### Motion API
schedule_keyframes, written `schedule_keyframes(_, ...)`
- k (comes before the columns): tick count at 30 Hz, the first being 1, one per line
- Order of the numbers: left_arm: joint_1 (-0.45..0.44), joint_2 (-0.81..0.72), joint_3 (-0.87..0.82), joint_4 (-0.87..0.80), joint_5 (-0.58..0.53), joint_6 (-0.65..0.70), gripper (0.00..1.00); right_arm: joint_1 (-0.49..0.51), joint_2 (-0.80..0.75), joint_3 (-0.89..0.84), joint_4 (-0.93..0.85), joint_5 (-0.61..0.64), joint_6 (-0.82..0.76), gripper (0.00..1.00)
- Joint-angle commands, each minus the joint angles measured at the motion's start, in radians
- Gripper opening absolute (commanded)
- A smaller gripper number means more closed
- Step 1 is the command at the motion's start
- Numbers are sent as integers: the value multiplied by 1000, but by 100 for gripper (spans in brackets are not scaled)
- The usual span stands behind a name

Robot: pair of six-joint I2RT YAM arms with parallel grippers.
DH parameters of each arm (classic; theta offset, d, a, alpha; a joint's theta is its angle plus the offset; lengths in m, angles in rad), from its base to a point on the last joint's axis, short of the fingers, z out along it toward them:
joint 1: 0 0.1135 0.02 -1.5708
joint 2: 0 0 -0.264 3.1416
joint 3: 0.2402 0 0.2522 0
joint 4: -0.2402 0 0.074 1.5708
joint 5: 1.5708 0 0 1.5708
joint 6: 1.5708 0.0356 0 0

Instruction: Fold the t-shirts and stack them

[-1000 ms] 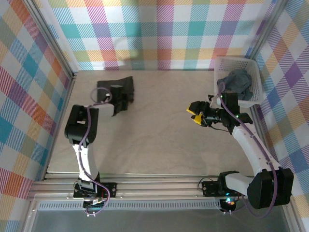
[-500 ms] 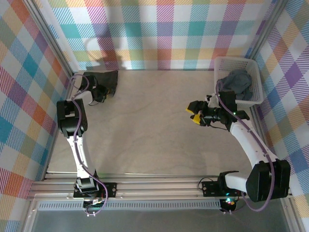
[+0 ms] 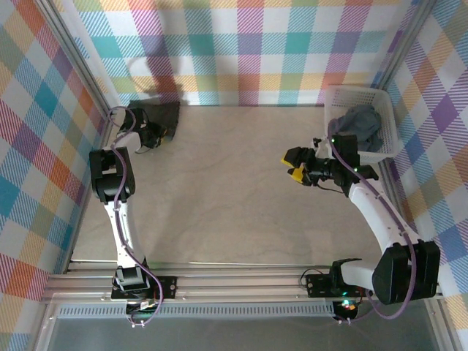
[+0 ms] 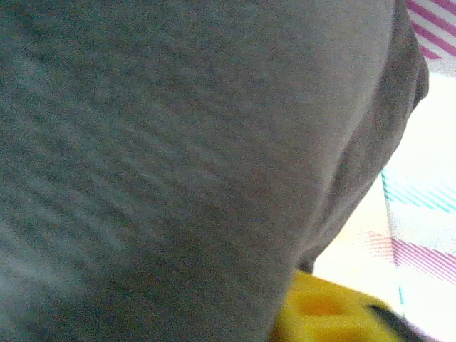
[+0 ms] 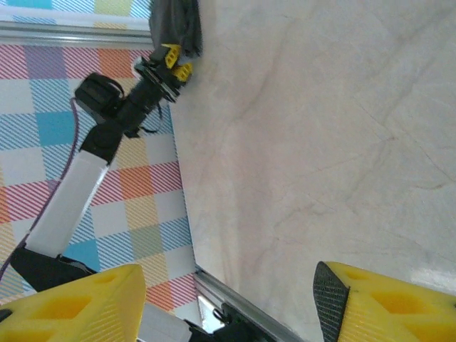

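At far-left corner: dark shirt [image 3: 164, 115] is lying folded, left gripper [image 3: 149, 134] is touching it, cannot tell if clamped | right gripper [image 3: 292, 165] is hovering near basket [image 3: 344, 91], jaws apart, empty | grey shirt [image 3: 362, 124] is sitting bunched inside | progress: seemingly one folded, basket shirt remaining

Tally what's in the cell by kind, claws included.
Dark t-shirt, far-left corner: 1
Grey t-shirt heap, in the basket: 1 (could hide more)
White basket: 1
Claws: 2, left claw and right claw
Total: 5
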Motion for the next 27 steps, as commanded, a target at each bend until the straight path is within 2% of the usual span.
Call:
schedule_keyframes(1, -39, -187, -98, 50, 22, 22, 100, 1, -74, 43, 68, 60, 10, 66)
schedule_keyframes(2, -55, -258, -149, 50, 1, 25, 100, 1, -85, 50, 61, 85, 9, 68)
schedule_keyframes(3, -68, -332, -202, 50, -20, 24, 100, 0, -90, 58, 48, 109, 8, 97)
schedule_keyframes(4, -82, -393, -252, 49, -36, 30, 100, 1, -95, 66, 33, 128, 7, 100)
schedule_keyframes(8, -125, -681, -452, -29, -122, 78, 100, 1, -116, 117, -116, 241, -43, 100)
schedule_keyframes(11, -156, -889, -614, -46, -182, 110, 100, 1, -133, 185, -350, 471, -139, 100)
schedule_keyframes(13, -208, -1001, -649, -205, -349, 168, 100, 1, -164, 178, -399, 595, -211, 100)
schedule_keyframes(15, -300, -1092, -667, -384, -642, 182, 100, 1, -184, 142, -426, 762, -263, 100)
schedule_keyframes(17, -393, -1167, -735, -443, -966, 180, 100, 1, -202, 54, -364, 935, -320, 100)
schedule_keyframes(18, -425, -1218, -800, -397, -1036, 247, 100, 0, -226, -23, -270, 978, -387, 100)
schedule_keyframes(19, -432, -1262, -866, -329, -1042, 329, 100, 1, -249, -104, -153, 997, -458, 100)
schedule_keyframes(21, -431, -1351, -1015, -134, -965, 614, 100, 1, -292, -295, 115, 1049, -572, 100)
schedule_keyframes(22, -430, -1375, -1067, -72, -964, 653, 100, 1, -294, -367, 219, 1062, -619, 100)
schedule_keyframes(24, -397, -1399, -1188, 76, -872, 748, 100, -1, -238, -460, 363, 1050, -704, 100)
schedule_keyframes(27, -323, -1335, -1283, 228, -790, 723, 100, -3, -88, -476, 467, 1014, -750, 100)
